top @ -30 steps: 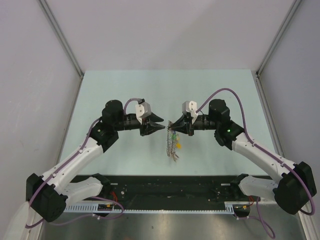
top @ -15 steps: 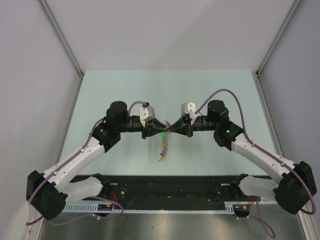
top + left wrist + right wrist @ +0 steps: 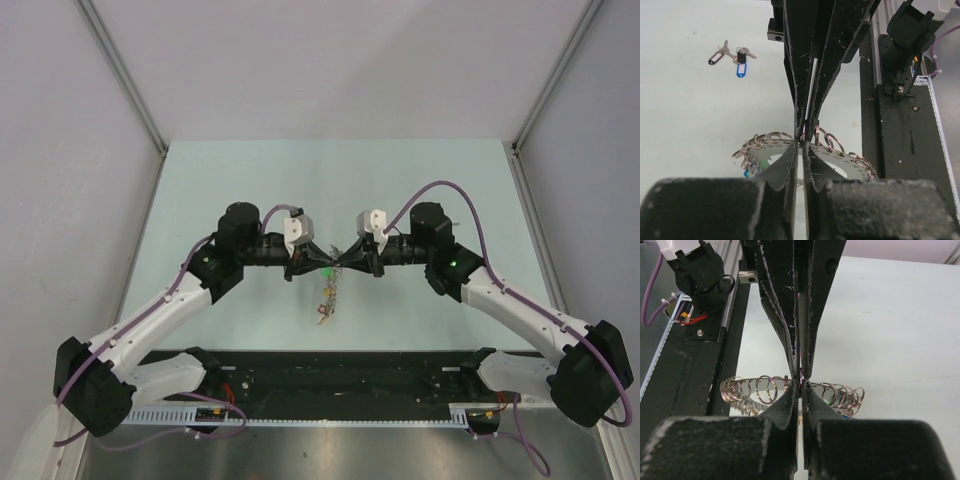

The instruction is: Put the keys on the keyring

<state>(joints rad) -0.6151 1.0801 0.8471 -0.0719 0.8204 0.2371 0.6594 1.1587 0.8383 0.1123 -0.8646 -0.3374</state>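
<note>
Keyring, one, pinched by left fingers and right fingers; two keys apart.

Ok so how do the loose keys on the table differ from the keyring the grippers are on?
The keys lie on the table, touched by nothing; the keyring is pinched by the left gripper and the right gripper. The keys are few, with black and blue tags; the keyring carries many small rings. Both are silver metal.
</note>
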